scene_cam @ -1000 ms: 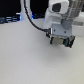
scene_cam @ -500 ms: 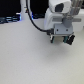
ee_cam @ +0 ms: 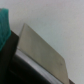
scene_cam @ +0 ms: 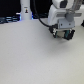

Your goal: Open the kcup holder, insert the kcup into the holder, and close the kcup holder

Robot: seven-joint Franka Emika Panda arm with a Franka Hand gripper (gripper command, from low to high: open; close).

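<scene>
In the exterior view my gripper (scene_cam: 63, 35) hangs from the white arm at the exterior view's right, low over the white table. A dark boxy shape, seemingly the kcup holder (scene_cam: 59, 33), sits right at the fingers, with a small green spot on them that is my finger pad (scene_cam: 67, 35). The picture is too blurred to separate fingers from box. In the wrist view a green patch (ee_cam: 4, 25) shows at the edge, next to a pale grey slanted panel (ee_cam: 42, 55) with a black body (ee_cam: 12, 70) under it. My fingertips do not show clearly there.
A white bottle-like object (scene_cam: 25, 10) stands at the back on the exterior view's left, before a dark background with blue items. The white table (scene_cam: 30, 60) stretches across the front. A black cable runs from the arm toward the back.
The gripper has shifted slightly upward in the exterior view; the arm has also moved to the right, and the dark box with it.
</scene>
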